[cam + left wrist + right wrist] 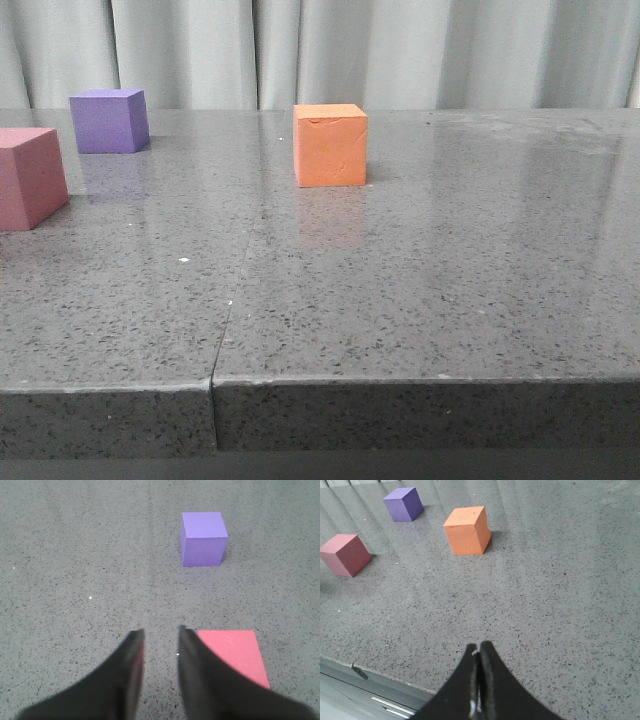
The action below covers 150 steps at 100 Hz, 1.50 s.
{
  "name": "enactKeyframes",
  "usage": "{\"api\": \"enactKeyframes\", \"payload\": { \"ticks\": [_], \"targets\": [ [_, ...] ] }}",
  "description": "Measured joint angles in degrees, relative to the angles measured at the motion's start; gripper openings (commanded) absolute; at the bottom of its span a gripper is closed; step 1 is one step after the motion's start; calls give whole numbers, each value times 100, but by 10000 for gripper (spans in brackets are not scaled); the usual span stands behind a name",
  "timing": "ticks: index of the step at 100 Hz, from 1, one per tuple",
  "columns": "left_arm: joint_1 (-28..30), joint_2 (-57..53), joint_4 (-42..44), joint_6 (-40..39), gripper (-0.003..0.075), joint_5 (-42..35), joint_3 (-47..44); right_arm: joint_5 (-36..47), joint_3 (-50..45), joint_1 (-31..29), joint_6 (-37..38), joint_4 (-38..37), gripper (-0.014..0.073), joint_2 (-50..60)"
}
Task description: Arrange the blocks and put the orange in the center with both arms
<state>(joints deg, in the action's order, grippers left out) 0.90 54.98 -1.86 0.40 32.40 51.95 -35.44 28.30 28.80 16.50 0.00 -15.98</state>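
Three cubes on the grey speckled table [420,300]; both grippers hold nothing.

The orange cube [330,146] is the reference point: it stands upright on the table near the middle of the front view, with a faint crease near its top front edge. The purple cube [110,120] stands well apart to its left and farther back. The pink-red cube [28,178] stands left of the orange cube and nearer the front edge, partly cut off by the frame. The left gripper [161,632] has its fingers parted with bare table between them, just beside the pink-red cube. The right gripper [479,647] has its fingers pressed together, well apart from the orange cube.
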Motion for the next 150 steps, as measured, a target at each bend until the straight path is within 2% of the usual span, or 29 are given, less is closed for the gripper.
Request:
{"api": "enactKeyframes", "payload": {
  "ticks": [5, 10, 18, 40, 59, 71, 89, 102, 125, 150],
  "targets": [
    [0, 42, -9, 0, 533, -29, 9, 0, 0, 0, 0, 0, -68, 0],
    [0, 67, -9, 0, 621, -40, 9, 0, 0, 0, 10, 0, -68, 0],
    [0, 104, -9, 0, 701, -40, 9, 0, 0, 0, 10, 0, -68, 0],
    [0, 271, -74, 0, 653, -129, 22, 0, 0, 0, 0, 0, -68, 0],
    [-45, 447, -295, 205, 648, -75, 173, 0, -3, 0, 0, 0, -68, 0],
    [-218, 695, -681, 868, 627, 124, 558, 0, -3, 0, 0, 0, -68, 0],
    [-530, 1214, -1513, 2285, 581, 409, 1205, 0, -13, 0, 0, 0, -68, 0],
    [-668, 1656, -1948, 3029, 576, 698, 1765, 0, -13, 0, 0, 0, -68, 0],
    [-878, 2591, -2167, 3834, 576, 1354, 2898, 0, -13, 0, 0, 0, -68, 0],
    [-1260, 3531, -2595, 5247, 576, 2141, 3964, 0, -13, 0, 0, 0, -68, 0]
  ]
}}
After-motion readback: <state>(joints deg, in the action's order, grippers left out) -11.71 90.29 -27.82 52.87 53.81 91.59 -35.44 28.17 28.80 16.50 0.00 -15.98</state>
